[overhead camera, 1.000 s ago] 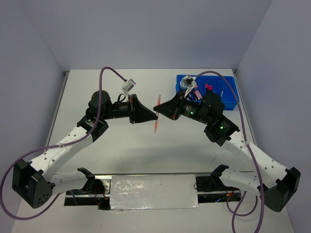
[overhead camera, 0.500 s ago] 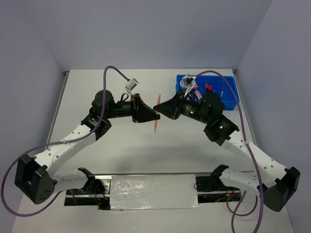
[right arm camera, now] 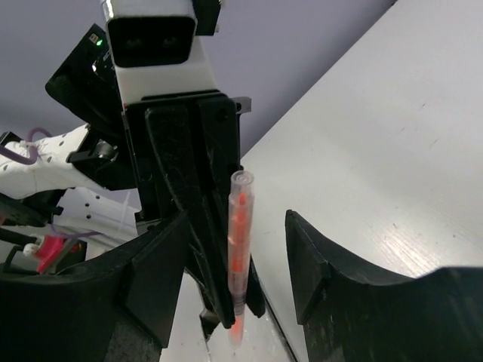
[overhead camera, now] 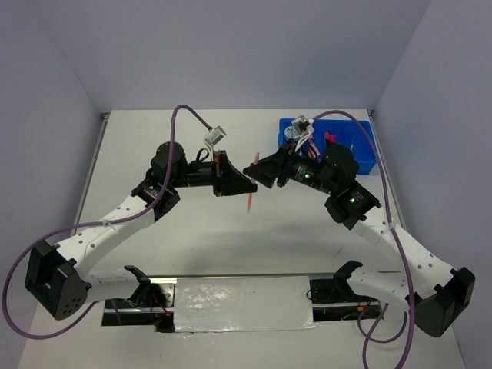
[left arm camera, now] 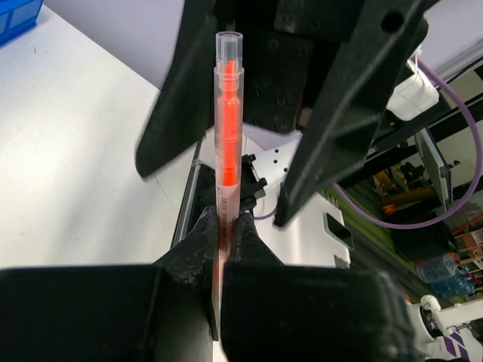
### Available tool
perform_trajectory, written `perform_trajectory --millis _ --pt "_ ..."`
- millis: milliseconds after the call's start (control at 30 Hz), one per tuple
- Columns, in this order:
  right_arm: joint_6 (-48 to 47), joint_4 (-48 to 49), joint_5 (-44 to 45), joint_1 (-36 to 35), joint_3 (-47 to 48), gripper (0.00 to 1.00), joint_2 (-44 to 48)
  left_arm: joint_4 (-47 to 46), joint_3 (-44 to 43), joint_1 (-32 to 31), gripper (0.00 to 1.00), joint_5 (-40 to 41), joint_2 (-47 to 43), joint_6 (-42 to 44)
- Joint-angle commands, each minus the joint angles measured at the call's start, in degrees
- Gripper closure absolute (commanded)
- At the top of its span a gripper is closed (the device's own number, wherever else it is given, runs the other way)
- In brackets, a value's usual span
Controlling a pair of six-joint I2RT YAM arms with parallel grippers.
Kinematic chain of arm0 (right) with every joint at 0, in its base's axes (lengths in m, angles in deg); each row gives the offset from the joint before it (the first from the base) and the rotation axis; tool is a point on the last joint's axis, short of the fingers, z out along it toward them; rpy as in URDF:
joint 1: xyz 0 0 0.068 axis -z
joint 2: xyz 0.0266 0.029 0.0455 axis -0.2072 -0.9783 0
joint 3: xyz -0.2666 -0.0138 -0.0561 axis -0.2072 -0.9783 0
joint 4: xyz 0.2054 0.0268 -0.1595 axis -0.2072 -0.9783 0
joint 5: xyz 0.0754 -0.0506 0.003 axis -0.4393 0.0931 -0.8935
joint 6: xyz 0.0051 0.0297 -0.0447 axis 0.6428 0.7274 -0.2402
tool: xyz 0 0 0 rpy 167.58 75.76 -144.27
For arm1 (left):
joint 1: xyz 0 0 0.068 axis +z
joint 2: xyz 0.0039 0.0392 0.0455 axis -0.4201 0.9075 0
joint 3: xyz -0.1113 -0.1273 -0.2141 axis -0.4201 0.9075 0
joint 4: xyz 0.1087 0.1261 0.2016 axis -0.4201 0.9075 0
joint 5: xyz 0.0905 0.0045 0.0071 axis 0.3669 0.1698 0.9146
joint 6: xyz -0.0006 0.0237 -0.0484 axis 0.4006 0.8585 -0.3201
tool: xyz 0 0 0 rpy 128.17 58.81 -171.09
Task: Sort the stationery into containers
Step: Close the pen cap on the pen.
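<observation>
A thin orange pen with a clear barrel (overhead camera: 250,184) hangs above the table's middle, roughly upright. My left gripper (overhead camera: 249,188) is shut on its lower part; the left wrist view shows the pen (left arm camera: 227,113) rising from between the pinching fingertips of that gripper (left arm camera: 225,220). My right gripper (overhead camera: 251,166) faces it, open, its fingers (left arm camera: 339,113) standing on either side of the pen's upper half without touching. In the right wrist view the pen (right arm camera: 238,241) stands free in the gap of the right gripper (right arm camera: 235,220). The blue tray (overhead camera: 364,147) sits at the back right.
The tray holds a round tape disc (overhead camera: 290,132) and a pink-topped item (overhead camera: 315,146), partly hidden behind the right arm. A corner of the tray (left arm camera: 16,15) shows in the left wrist view. Purple cables loop above both arms.
The right gripper has opened off the orange pen. The left gripper has shifted right and now pinches the pen. The pen sits slightly lower and to the right.
</observation>
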Motion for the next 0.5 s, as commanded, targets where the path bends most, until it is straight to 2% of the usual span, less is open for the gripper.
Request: perform_trajectory --millis 0,233,333,367,467 --pt "-1.1 1.1 -2.4 2.5 2.9 0.39 1.5 0.1 -2.0 -0.3 1.0 -2.1 -1.0 3.3" --pt "-1.0 1.2 -6.3 7.5 5.6 0.4 -0.2 2.9 -1.2 -0.4 1.0 -3.0 -2.1 5.4" --pt "-0.9 1.4 -7.9 7.6 6.6 0.47 -1.3 3.3 -1.4 -0.5 1.0 -3.0 -2.0 5.7" --pt "-0.6 2.1 -8.3 7.5 6.5 0.52 -1.3 3.5 -1.6 -0.5 1.0 -3.0 -2.0 5.7" --pt "0.4 3.1 -9.7 7.6 6.1 0.54 -1.7 4.0 -1.8 -0.5 1.0 -2.7 -2.0 6.1"
